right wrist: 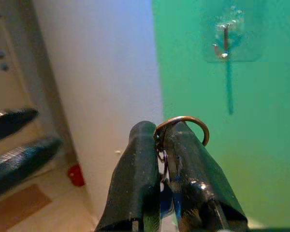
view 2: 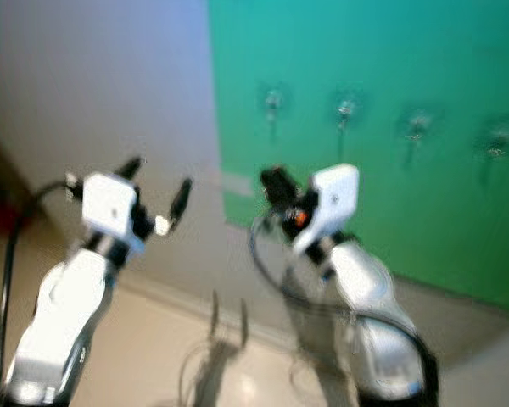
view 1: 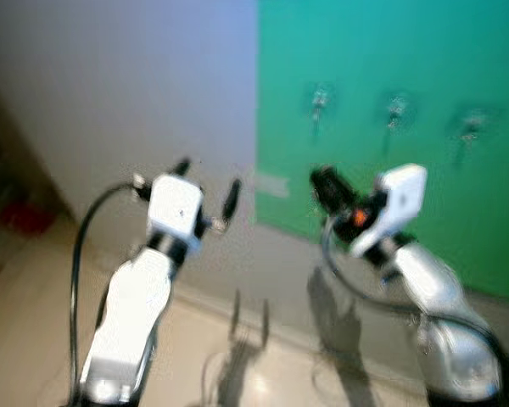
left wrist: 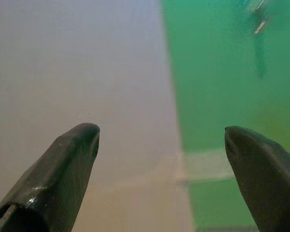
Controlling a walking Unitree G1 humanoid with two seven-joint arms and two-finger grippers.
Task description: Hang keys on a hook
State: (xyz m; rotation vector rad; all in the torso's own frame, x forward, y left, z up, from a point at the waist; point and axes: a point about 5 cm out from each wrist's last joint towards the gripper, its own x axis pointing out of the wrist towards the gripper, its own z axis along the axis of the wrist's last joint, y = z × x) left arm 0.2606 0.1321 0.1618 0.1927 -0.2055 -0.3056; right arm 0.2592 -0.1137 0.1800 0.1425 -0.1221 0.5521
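Observation:
A green panel (view 1: 390,68) on the wall carries a row of small clear stick-on hooks (view 1: 320,102). My right gripper (view 1: 322,182) is raised before the panel's left part, below the leftmost hook, and shut on a key ring (right wrist: 183,126); the ring's metal loop pokes out above the fingers (right wrist: 140,169). In the right wrist view one hook (right wrist: 224,46) sits above and ahead of the ring, apart from it. My left gripper (view 1: 208,188) is held up before the pale wall, open and holding nothing, its fingertips (left wrist: 77,145) spread wide.
The pale wall (view 1: 136,85) meets the green panel at a vertical edge. A strip of tape (view 1: 271,184) sits at that edge. A red object (view 1: 21,216) lies low at the far left. The floor (view 1: 263,373) is light tile.

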